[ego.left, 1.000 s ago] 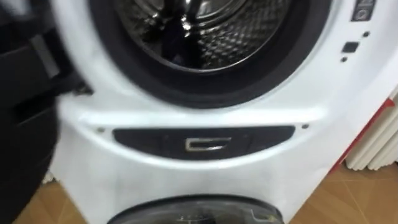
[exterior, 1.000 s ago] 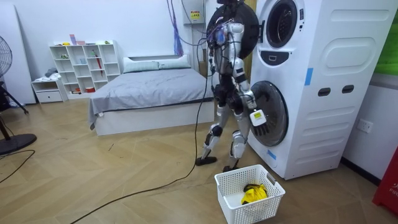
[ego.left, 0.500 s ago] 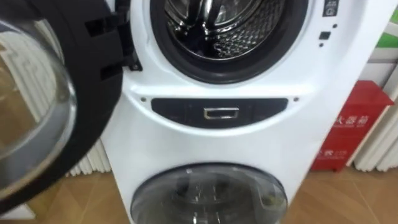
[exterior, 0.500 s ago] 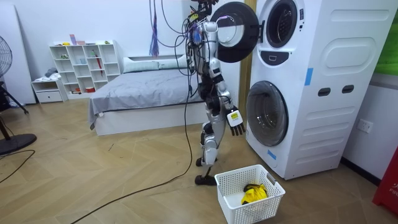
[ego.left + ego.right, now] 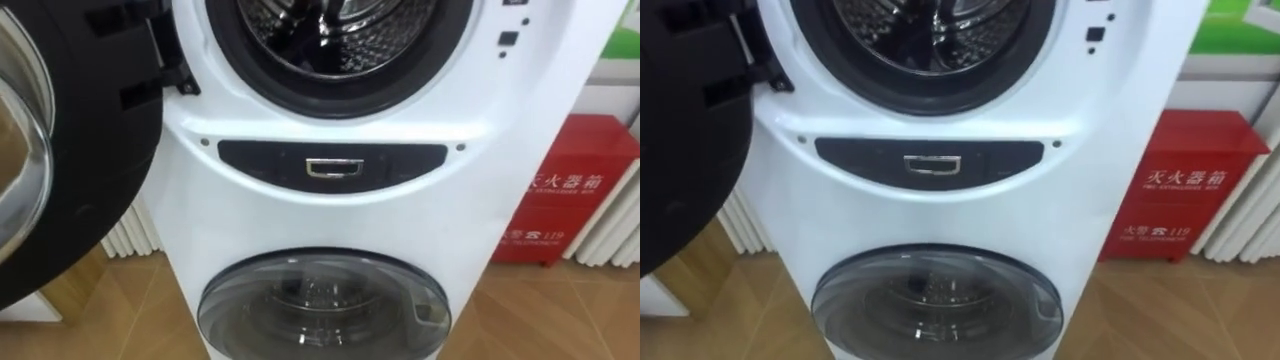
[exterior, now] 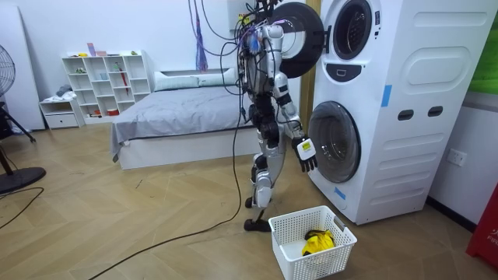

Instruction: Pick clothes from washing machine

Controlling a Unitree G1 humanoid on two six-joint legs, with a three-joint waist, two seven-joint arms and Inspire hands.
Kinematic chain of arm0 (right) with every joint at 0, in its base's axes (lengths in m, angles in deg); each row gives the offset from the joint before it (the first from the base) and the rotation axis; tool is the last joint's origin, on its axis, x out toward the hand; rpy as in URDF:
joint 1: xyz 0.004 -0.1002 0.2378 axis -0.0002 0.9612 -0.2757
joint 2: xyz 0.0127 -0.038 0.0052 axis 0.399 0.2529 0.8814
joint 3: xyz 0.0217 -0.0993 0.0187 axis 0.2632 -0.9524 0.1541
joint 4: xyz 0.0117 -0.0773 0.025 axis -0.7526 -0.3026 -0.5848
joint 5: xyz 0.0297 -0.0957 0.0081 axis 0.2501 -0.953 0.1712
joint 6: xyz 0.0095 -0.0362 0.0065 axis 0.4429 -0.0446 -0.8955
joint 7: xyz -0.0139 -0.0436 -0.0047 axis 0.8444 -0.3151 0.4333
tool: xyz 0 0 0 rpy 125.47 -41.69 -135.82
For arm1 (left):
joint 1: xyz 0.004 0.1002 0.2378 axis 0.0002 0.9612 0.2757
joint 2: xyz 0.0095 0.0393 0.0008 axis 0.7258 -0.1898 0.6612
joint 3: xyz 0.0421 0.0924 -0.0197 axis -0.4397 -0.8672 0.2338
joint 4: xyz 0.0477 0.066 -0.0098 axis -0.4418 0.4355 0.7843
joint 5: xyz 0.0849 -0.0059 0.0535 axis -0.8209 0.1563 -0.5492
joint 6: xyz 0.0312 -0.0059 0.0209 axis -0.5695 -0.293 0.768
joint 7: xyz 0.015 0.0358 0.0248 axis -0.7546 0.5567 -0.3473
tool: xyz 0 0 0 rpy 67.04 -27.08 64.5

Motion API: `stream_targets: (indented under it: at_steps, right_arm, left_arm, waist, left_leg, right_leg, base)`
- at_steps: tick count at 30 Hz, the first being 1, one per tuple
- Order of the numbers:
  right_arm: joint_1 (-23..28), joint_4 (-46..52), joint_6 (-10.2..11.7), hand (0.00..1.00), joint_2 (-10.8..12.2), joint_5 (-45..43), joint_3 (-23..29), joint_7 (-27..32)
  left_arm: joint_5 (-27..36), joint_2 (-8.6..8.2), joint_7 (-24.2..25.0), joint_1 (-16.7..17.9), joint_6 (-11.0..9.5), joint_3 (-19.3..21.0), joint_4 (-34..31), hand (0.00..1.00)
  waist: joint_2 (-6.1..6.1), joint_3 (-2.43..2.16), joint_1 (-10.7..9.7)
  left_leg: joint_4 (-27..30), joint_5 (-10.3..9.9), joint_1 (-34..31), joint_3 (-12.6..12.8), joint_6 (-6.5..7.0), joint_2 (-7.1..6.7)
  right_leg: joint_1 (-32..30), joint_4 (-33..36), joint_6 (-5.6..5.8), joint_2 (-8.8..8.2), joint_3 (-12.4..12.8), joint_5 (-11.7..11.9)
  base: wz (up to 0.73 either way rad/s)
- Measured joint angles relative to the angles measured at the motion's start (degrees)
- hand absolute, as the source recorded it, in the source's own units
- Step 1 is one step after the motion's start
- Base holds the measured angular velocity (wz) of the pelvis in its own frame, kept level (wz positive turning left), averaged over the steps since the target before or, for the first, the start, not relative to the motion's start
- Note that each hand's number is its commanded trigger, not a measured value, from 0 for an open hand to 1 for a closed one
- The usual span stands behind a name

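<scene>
The upper washing machine's drum (image 5: pixel 335 35) stands open, and the part I see is bare ribbed metal. Its dark round door (image 5: pixel 70 150) is swung out to my left. Below the control panel (image 5: pixel 332 165) the lower machine's glass door (image 5: pixel 322 305) is closed. In the room view I stand upright a step from the stacked machines (image 6: pixel 366 101), facing them. My right hand (image 6: pixel 305 152) hangs low in front of the lower door with its fingers relaxed and nothing in it. A white laundry basket (image 6: pixel 289 233) on the floor beside me holds a yellow cloth (image 6: pixel 317 243).
A red box (image 5: pixel 560 190) and a white radiator (image 5: pixel 620 230) stand right of the machines, and another radiator (image 5: pixel 130 235) behind the open door. A bed (image 6: pixel 187 117), a white shelf (image 6: pixel 105 82) and a fan (image 6: pixel 8 124) are behind me across open wooden floor.
I have stepped back from the machine, so the eye view now takes in the whole lower door. My right hand has moved back with me from the lower machine.
</scene>
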Motion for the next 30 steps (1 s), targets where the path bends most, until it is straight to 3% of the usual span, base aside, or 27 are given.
stream_targets:
  at_steps: [11, 18, 25, 28, 30]
  right_arm:
    - [-2.9, 0.9, 1.0, 0.0, 0.2, 0.2, -0.4, 1.9]
    - [-2.4, -0.1, 1.4, 0.0, 0.2, -1.2, -0.3, 3.4]
    - [-1.6, 0.0, 1.4, 0.0, -0.2, -2.1, 0.9, 3.6]
    - [-1.7, 0.1, 1.6, 0.0, -0.6, -2.2, 2.1, 3.5]
    - [-1.7, 0.4, 2.0, 0.0, -1.1, -3.3, 5.3, 3.6]
  left_arm:
    - [-0.2, -0.18, 0.2, -3.1, -0.1, 0.2, 0.2, 0.0]
    - [2.4, -0.02, 1.1, -2.2, 0.0, 0.7, 2.0, 0.0]
    - [9.6, -0.12, 1.4, -0.3, 0.0, 6.9, 2.8, 0.0]
    - [12.7, 0.32, 1.4, -0.5, 0.0, 9.3, 1.9, 0.0]
    - [15.7, 1.53, 1.4, -2.0, 0.0, 12.9, 1.3, 0.0]
  waist:
    - [0.37, 0.24, 0.2]
    - [1.11, 0.19, 0.2]
    - [1.36, 0.11, 0.2]
    - [1.94, -0.01, 0.1]
    - [2.58, -0.17, 0.1]
  left_leg:
    - [-0.6, -0.1, -0.1, -1.2, 0.04, -0.71]
    - [-1.0, -0.1, 0.9, -1.1, 0.02, -0.8]
    - [-2.0, -0.1, 2.0, -0.9, 0.02, -0.89]
    - [-2.5, -0.1, 2.9, -0.9, 0.03, -0.95]
    - [-2.7, -0.1, 3.5, -0.9, 0.05, -1.01]
  right_leg:
    - [1.0, -0.2, 0.13, -0.39, -1.2, -0.1]
    - [1.3, -0.8, 0.18, -0.34, -1.0, 0.0]
    - [1.8, -0.8, 0.22, -0.51, -0.9, 0.0]
    - [2.4, -0.8, 0.25, -0.59, -0.9, 0.0]
    - [2.9, -0.8, 0.26, -0.61, -0.9, 0.0]
  base:
    - [0.05]
    - [0.0]
    - [-0.02]
    - [0.0]
    - [0.0]
